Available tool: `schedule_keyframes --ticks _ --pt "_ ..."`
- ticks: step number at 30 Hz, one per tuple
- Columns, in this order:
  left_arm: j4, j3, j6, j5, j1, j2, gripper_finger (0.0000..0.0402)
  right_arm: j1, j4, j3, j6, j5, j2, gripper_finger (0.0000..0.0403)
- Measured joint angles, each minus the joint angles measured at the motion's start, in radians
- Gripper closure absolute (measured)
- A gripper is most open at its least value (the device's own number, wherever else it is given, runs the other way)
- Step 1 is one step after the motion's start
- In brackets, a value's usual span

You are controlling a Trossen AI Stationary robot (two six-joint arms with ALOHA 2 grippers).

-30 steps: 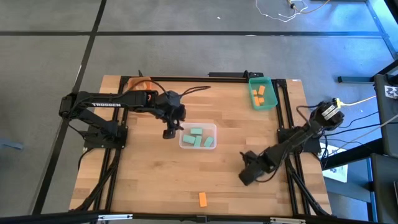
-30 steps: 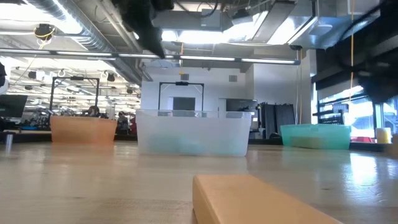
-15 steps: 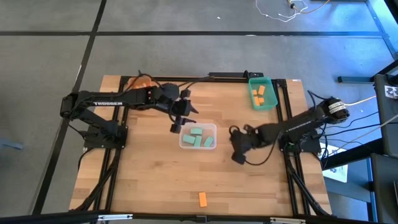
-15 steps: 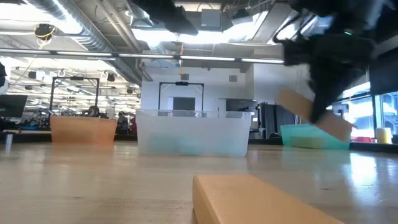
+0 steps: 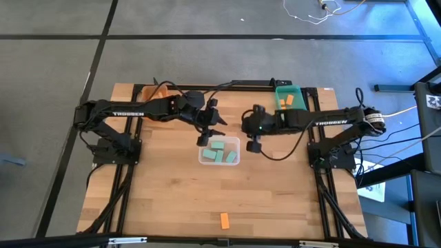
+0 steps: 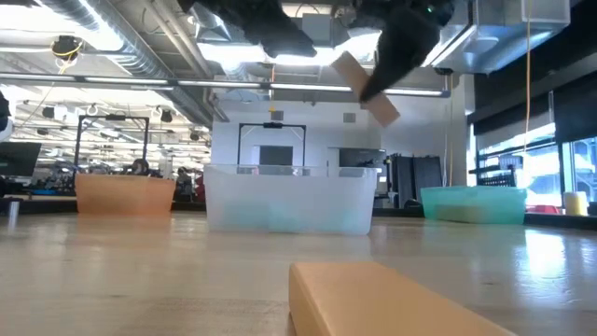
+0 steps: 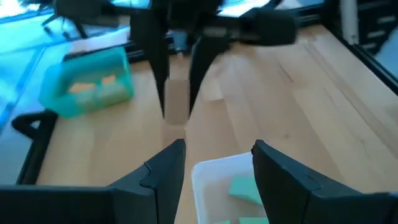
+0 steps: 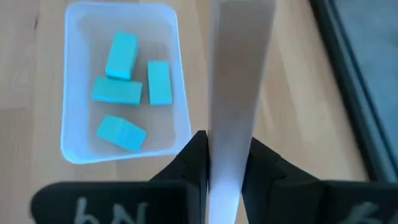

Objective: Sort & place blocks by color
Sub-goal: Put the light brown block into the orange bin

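My right gripper (image 5: 253, 142) is shut on a plain tan block (image 8: 236, 93) and hovers just right of the clear tray (image 5: 219, 151), which holds several mint green blocks (image 8: 127, 68). My left gripper (image 7: 214, 162) is open above the clear tray's far left corner and faces the right gripper. The teal tray (image 5: 289, 102) at the far right holds orange blocks. One orange block (image 5: 224, 220) lies flat on the table near its near edge. The orange tray (image 5: 155, 89) sits far left, partly hidden by the left arm. My right gripper pinches the tan block between its two fingers (image 8: 198, 155), which lie along the block's narrow sides. Its free end (image 8: 242, 25) sticks out past the fingertips. The fingers come from above. The block (image 6: 367, 86) hangs tilted, lifted well clear of the table.
The three trays stand across the far half of the table: orange (image 6: 124, 194), clear (image 6: 289, 198), teal (image 6: 471, 203). The two grippers are close together over the clear tray's far side. Bare wood spreads across the near half around the lone orange block (image 6: 382, 299).
My right gripper has swung from the table's near right area up and toward the far left, carrying the tan block lifted clear, and now hovers beside the clear tray. My left gripper has shifted a little to the right and toward the far edge.
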State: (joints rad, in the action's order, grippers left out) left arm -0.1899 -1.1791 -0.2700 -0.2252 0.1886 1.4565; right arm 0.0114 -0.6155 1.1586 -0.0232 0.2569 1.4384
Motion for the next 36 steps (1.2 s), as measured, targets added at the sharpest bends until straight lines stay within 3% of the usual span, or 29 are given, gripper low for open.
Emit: schedule_keyframes --ticks 4,9,19,23,28,36 --pt "0.054 0.000 0.029 0.028 0.000 0.003 0.0226 0.019 0.006 0.033 -0.054 -0.004 0.000 0.0345" --pt "0.109 0.000 0.027 0.152 -0.009 0.003 0.0226 0.026 0.002 0.034 -0.091 -0.004 0.000 0.0345" --pt "0.170 0.000 0.084 0.153 -0.008 0.020 0.0226 0.027 0.003 0.034 -0.115 -0.004 0.003 0.0346" --pt "0.201 0.003 0.126 0.096 -0.008 0.037 0.0226 0.030 0.005 0.034 -0.115 -0.005 0.003 0.0346" --pt "0.212 0.001 0.109 0.129 -0.008 0.049 0.0226 0.030 0.008 0.034 -0.115 -0.005 0.003 0.0345" --pt "0.227 0.001 0.111 0.101 -0.004 0.089 0.0226 0.030 0.013 0.034 -0.116 -0.007 0.003 0.0346"
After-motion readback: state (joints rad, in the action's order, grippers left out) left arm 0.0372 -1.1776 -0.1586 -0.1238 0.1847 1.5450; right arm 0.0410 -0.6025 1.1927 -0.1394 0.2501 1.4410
